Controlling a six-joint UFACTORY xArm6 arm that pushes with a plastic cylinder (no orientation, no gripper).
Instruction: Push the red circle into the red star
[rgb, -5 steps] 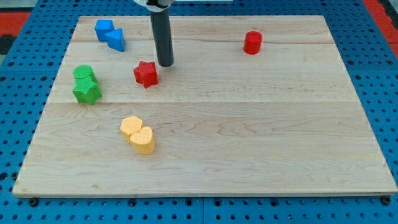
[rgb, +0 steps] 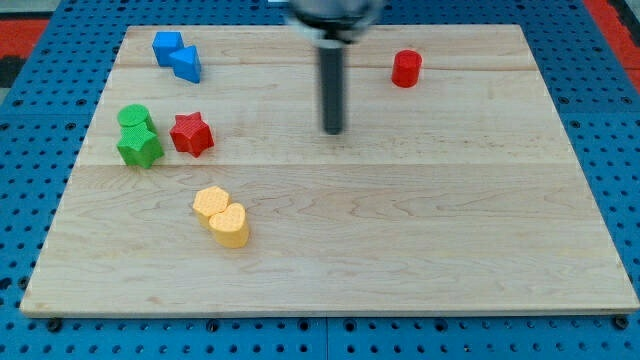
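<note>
**Pushing a light red cylinder across smooth wood**

Judging from its small size, we think the small red circle block (rgb: 406, 68) is light and stiff, and it should slide easily on the pale wooden board (rgb: 400, 230). It stands near the view's top right, alone, well apart from all other blocks. We have no jaws to open or close, only a straight dark rod, so we cannot take hold of it; we can only press on its side. Because the wall is round, a push that is off the centre line will probably make it slip away to one side. The best contact place, in our judgement, is its side facing the view's right and a little to the top, so the push goes toward the small red star block (rgb: 191, 133).

This star lies at the view's left, just beside the green star-like block (rgb: 139, 148), which sits below the green round block (rgb: 134, 118). Two blue blocks (rgb: 177, 55) are at the top left, and two yellow blocks (rgb: 221, 216) touch each other lower down.

Our rod stands upright, slightly blurred, and my tip (rgb: 332, 130) rests on bare wood between the two red blocks, nearer to the circle, below it and to its left, touching nothing.
</note>
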